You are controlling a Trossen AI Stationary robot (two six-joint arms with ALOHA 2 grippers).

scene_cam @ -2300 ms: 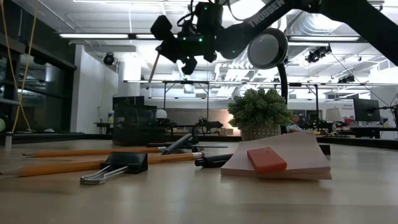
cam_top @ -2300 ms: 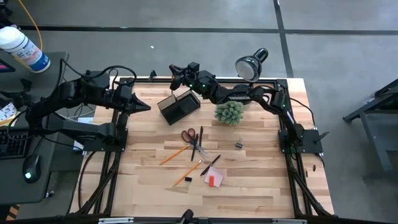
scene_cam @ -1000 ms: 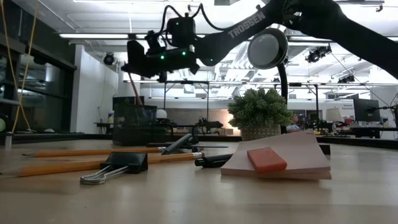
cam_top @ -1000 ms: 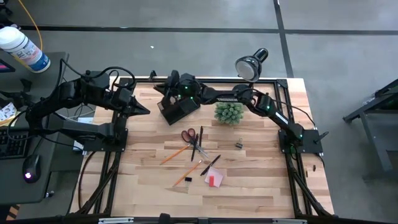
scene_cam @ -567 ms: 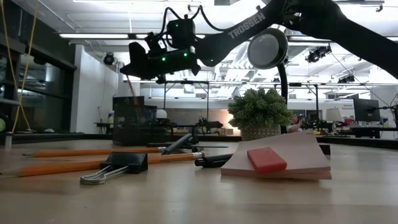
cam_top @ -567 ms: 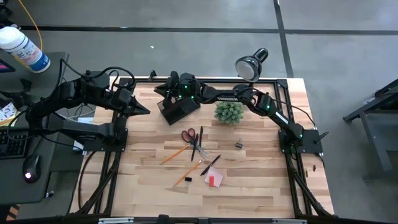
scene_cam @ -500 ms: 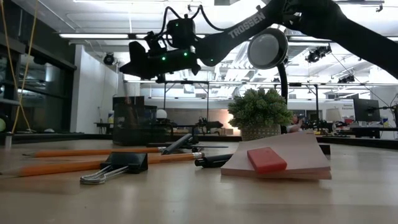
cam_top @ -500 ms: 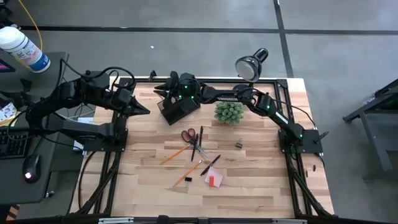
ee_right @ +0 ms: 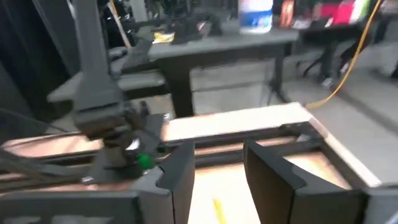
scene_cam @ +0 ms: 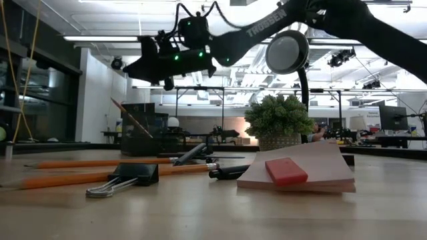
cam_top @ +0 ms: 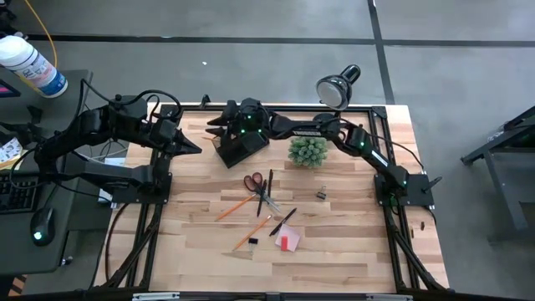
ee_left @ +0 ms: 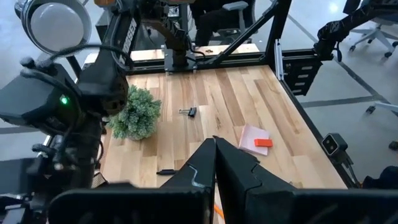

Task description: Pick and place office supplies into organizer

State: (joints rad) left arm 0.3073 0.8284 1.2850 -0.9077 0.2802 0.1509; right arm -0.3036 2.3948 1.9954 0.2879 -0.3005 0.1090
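Now the wooden table (cam_top: 334, 242) carries everything that matters. At its far side stands the dark organizer (cam_top: 240, 145), with a pencil (scene_cam: 131, 117) leaning slantwise in it, seen from table height. The right gripper (cam_top: 219, 125) hangs just above the organizer's far-left corner, its fingers (ee_right: 267, 174) parted with nothing between them. The left gripper (cam_top: 194, 145) waits near the table's left edge, its fingers (ee_left: 233, 171) pressed together and empty.

The loose supplies lie well apart from the organizer, toward the near middle of the table. The orange-handled scissors (cam_top: 259, 186) come first, handles pointing at the organizer, blades running away from it. Beside them an orange pencil (cam_top: 235, 208) lies diagonally, then a second pencil (cam_top: 251, 233), a black pen (cam_top: 283, 221), the pink sticky-note pad (cam_top: 288, 242) and a small binder clip (cam_top: 321, 195) off to the right.

So, I would judge, the next pick lies nearward from the right gripper, which must swing back across the organizer; the scissors are closest to it.
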